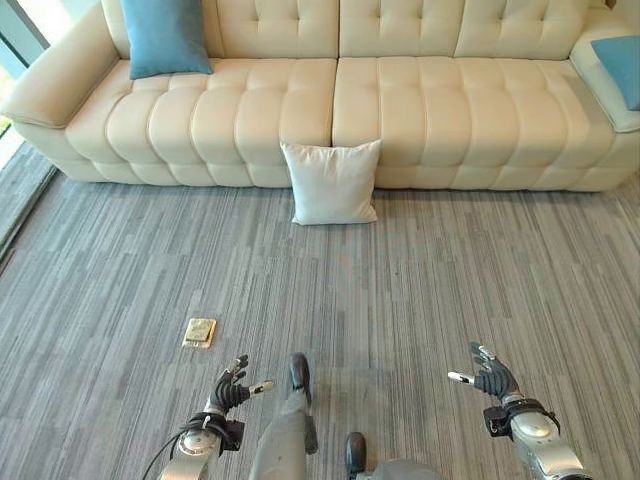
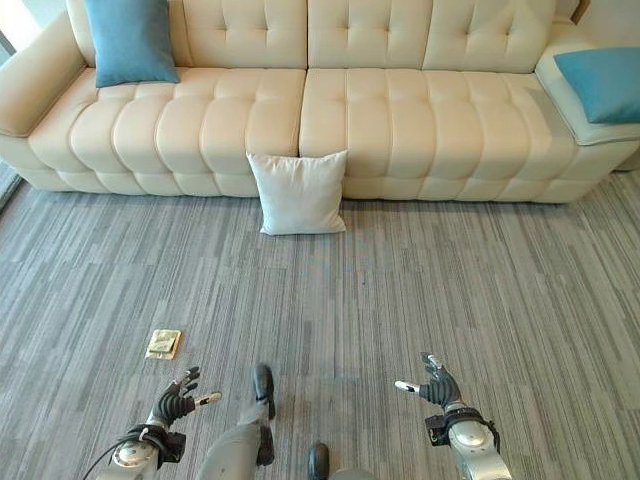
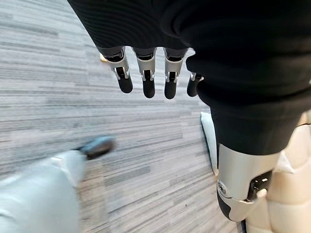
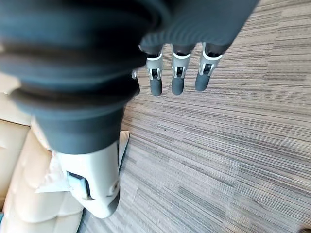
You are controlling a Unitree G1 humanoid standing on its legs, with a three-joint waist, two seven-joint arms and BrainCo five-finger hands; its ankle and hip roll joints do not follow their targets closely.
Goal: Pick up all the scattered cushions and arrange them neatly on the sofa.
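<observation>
A white cushion (image 1: 332, 182) stands on the grey carpet, leaning against the front of the cream sofa (image 1: 250, 110) at its middle. One blue cushion (image 1: 165, 36) leans upright on the sofa's left seat. Another blue cushion (image 1: 624, 66) lies on the right end. My left hand (image 1: 230, 390) hovers low at the near left, fingers straight and empty. At the near right my right hand (image 1: 490, 376) is open too, well short of the white cushion. In the wrist views the left hand's fingers (image 3: 148, 77) and the right hand's fingers (image 4: 177, 75) hang straight over carpet.
A small tan floor plate (image 1: 200, 331) is set in the carpet ahead of my left hand. Carpet stretches between me and the sofa. A darker strip of floor (image 1: 20, 195) runs along the far left edge.
</observation>
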